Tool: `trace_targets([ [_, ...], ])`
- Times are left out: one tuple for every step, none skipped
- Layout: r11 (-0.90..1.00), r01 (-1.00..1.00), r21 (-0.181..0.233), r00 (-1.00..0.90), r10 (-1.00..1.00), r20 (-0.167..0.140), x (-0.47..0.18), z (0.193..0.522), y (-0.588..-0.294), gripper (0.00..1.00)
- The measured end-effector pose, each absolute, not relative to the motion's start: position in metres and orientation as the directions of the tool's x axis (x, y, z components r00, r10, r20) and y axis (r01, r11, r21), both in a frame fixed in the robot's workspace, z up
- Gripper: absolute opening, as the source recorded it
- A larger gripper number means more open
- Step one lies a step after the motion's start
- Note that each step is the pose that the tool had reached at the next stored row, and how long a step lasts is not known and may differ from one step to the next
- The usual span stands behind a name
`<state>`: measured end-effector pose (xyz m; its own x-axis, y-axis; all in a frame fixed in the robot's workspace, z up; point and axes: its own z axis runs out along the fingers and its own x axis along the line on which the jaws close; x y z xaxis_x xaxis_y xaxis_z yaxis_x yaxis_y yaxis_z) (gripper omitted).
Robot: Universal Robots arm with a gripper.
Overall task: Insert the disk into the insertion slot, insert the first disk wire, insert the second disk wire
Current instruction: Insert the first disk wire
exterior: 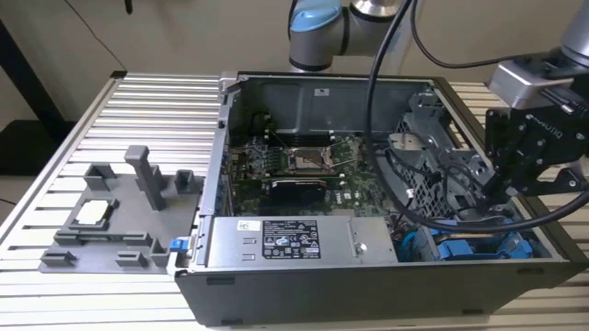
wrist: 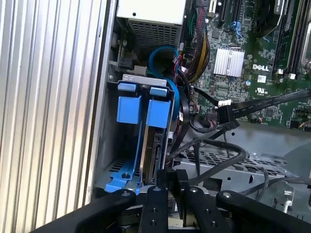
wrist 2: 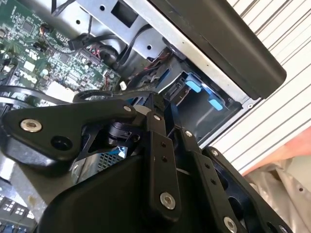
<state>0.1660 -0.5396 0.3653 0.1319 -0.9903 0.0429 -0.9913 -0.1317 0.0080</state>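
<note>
**A:** So where does the disk (wrist: 156,150) sit?

**B:** It stands on edge in the insertion slot (wrist: 141,77), inside its blue carrier. That is the lower corner of the computer case (exterior: 368,296), on the exterior view's right. It looks pushed home, so I judge that step done.

**A:** Why on edge?

**B:** The bay is narrow and upright, and the carrier's blue clips seem to catch its walls. That would hold the drive firm, with one end left open to the case's interior, I'd guess so that wires can reach it.

**A:** And the gripper (wrist: 176,177)?

**B:** It hangs over that same corner, pointing down into the bay. In the exterior view it reaches in over the case wall on the exterior view's right. It is very near the disk's exposed end, though I see no contact.

**A:** Clenched or released?

**B:** Clenched, most likely on something.

**A:** Any wires close by?

**B:** A black plug (wrist: 224,114) on its cable is most likely held in the gripper, apart from the disk. Black cables (wrist: 218,148) loop over the perforated wall (wrist: 233,158) beside it. The slack probably lets the plug be drawn across to the drive.
</note>
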Motion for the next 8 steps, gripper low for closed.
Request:
trace_targets([
  [-0.125,-0.992,0.008,0.125,-0.991,0.043,0.1661,0.3649,-0.5397,0.19],
  [-0.116,-0.993,0.008,0.116,-0.992,0.043,0.1661,0.3642,-0.5398,0.19],
  [-0.106,-0.994,0.008,0.106,-0.993,0.042,0.1661,0.3636,-0.5399,0.19],
  [-0.094,-0.995,0.008,0.095,-0.995,0.042,0.1661,0.3630,-0.5400,0.19],
  [-0.085,-0.996,0.008,0.085,-0.996,0.041,0.1661,0.3624,-0.5402,0.19],
  [-0.077,-0.997,0.008,0.078,-0.996,0.041,0.1661,0.3620,-0.5405,0.19],
  [-0.073,-0.997,0.008,0.073,-0.996,0.040,0.1662,0.3617,-0.5412,0.19],
  [-0.072,-0.997,0.009,0.072,-0.997,0.040,0.1662,0.3616,-0.5425,0.19],
])
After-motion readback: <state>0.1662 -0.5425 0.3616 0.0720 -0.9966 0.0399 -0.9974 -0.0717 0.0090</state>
